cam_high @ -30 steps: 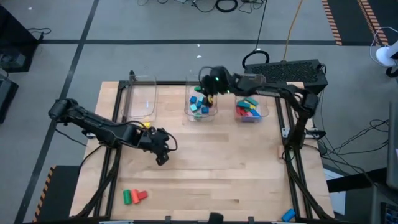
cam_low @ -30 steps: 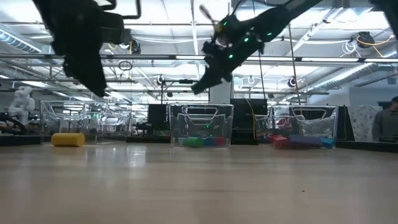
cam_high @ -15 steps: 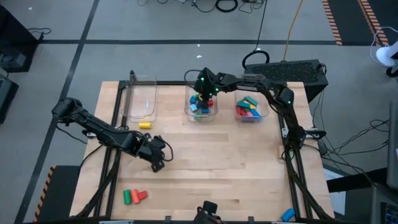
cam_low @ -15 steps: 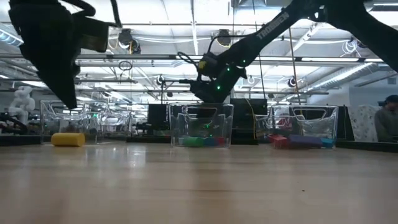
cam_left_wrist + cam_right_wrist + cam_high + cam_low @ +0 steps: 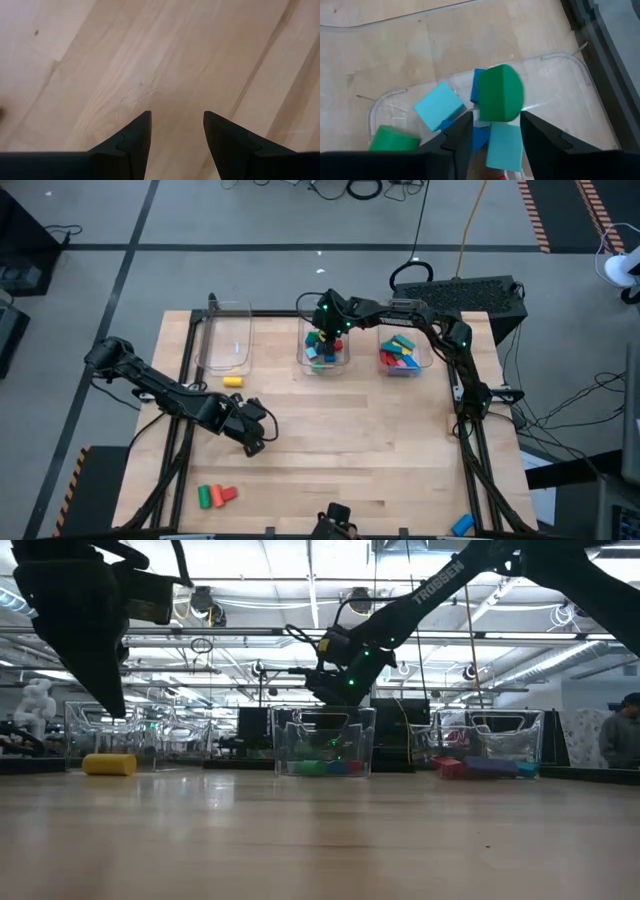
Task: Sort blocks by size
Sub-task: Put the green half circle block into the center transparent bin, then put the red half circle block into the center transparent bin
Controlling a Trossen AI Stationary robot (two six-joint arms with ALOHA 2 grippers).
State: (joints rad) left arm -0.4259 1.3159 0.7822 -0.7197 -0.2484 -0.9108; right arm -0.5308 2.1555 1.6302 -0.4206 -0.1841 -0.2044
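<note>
Green cylinder (image 5: 501, 100) beyond right tool (image 5: 492, 131) fingers, parted, empty, in middle bin (image 5: 325, 350): reach-to-grasp step. Left tool (image 5: 175, 131) open, empty, above table (image 5: 380, 450). Next: fetch remaining blocks (image 5: 216, 495).

Both arms: matte black, slim jointed links w/ bulkier housings at joints. Right arm (image 5: 430, 590): white lettering along link, approx. "TROSSEN", partly legible; green indicator light glowing on wrist housing; thin dark cable looped beside that light. Left arm (image 5: 160, 388): same finish, cable running alongside link. Fingers (image 5: 131, 142), wrist views: black, wedge-shaped, tapering to pointed tips, matte, no visible markings.
</note>
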